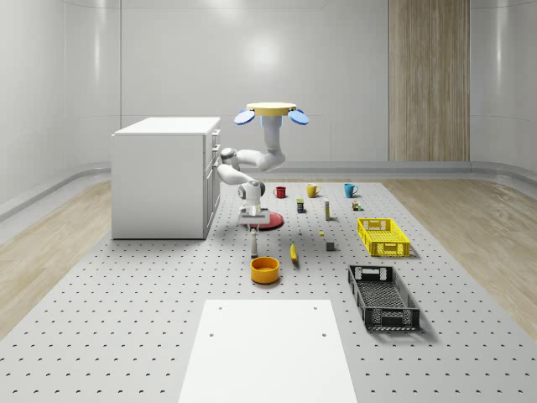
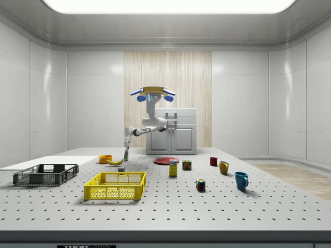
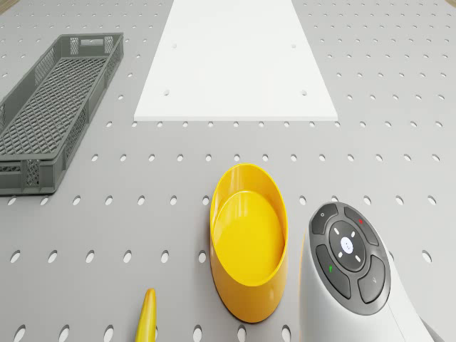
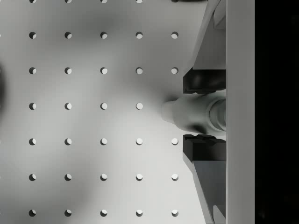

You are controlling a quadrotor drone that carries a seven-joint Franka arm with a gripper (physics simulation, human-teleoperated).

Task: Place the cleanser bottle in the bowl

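The cleanser bottle (image 1: 254, 243) stands upright on the pegboard table, just behind the orange bowl (image 1: 264, 269). My gripper (image 1: 252, 227) comes straight down onto the bottle's top. In the wrist view the white cap (image 4: 191, 114) sits between the two black pads (image 4: 203, 80), which touch both of its sides, so the gripper (image 4: 184, 114) is shut on it. I cannot tell whether the bottle's base has left the table. The drone (image 1: 270, 111) hovers above the red plate, beside the cabinet. In the drone view the bowl (image 3: 246, 299) lies close beside the arm's wrist (image 3: 349, 249).
A white cabinet (image 1: 164, 176) stands to the whole-scene view's left of the arm. A red plate (image 1: 270, 222) lies behind the bottle and a banana (image 1: 294, 253) right of the bowl. Yellow crate (image 1: 383, 236), black crate (image 1: 383, 295), mugs (image 1: 312, 191) and a white sheet (image 1: 268, 353) share the table.
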